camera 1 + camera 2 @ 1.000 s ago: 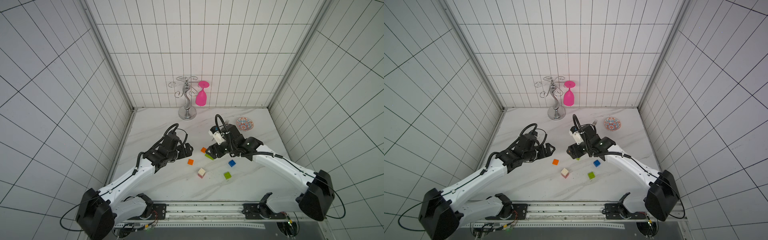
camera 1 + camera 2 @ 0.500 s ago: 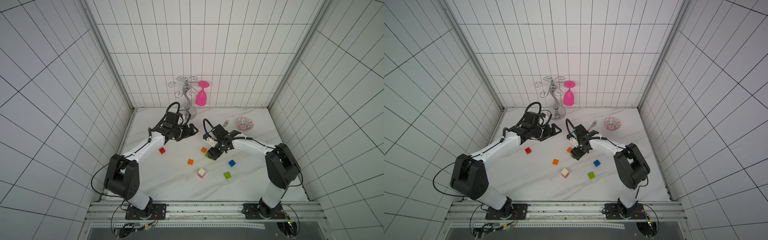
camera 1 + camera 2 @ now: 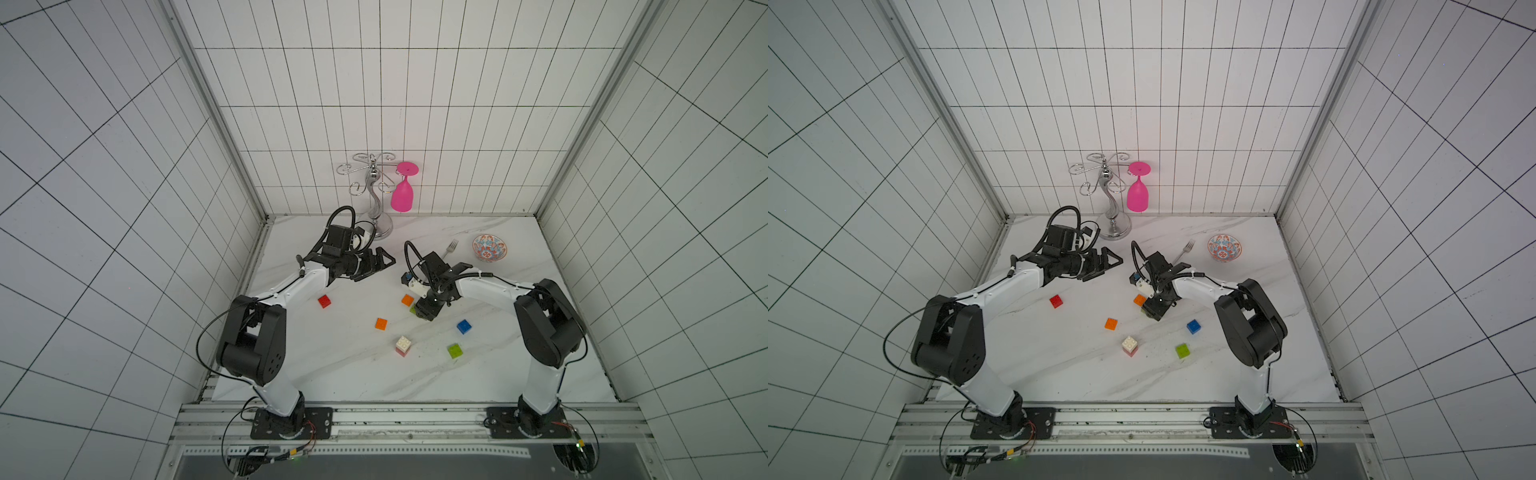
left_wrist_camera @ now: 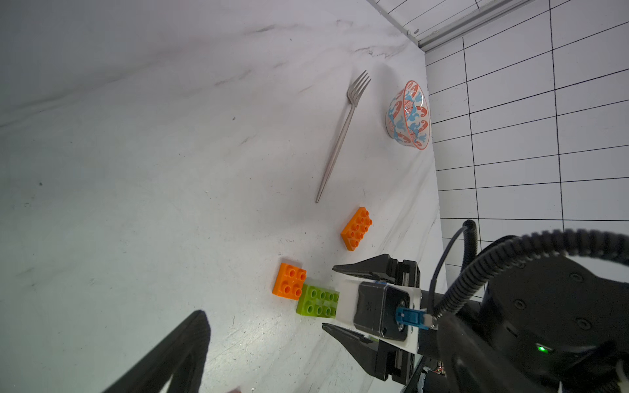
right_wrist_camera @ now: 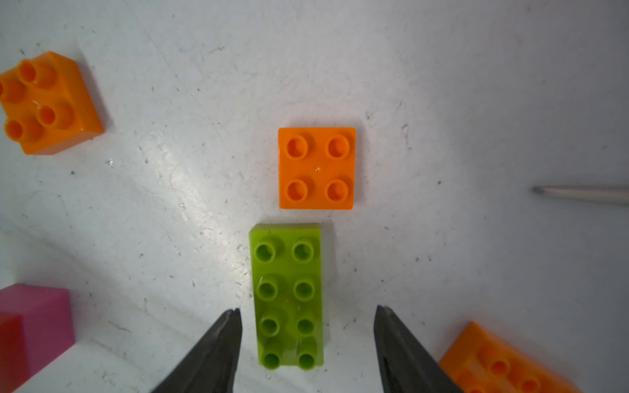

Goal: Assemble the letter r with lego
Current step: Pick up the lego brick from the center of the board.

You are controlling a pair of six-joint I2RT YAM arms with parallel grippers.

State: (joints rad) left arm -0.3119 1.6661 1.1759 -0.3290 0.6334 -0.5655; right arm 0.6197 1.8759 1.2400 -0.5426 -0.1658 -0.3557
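- Right wrist view: right gripper (image 5: 306, 311) jaws spread, straddling long lime brick (image 5: 287, 296) mid-table, gaps both sides, no contact.
- Just past its far-left end, not touching: orange square brick (image 5: 316, 168).
- Top view: left gripper (image 3: 376, 268) spread, empty, above table (image 3: 332, 374), far-left of them.
- Left: red brick (image 3: 324, 301); right: blue brick (image 3: 464, 326).

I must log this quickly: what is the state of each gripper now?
Left gripper: open, holding nothing.
Right gripper: open, astride the long lime green brick, gaps on both sides, no grip yet.
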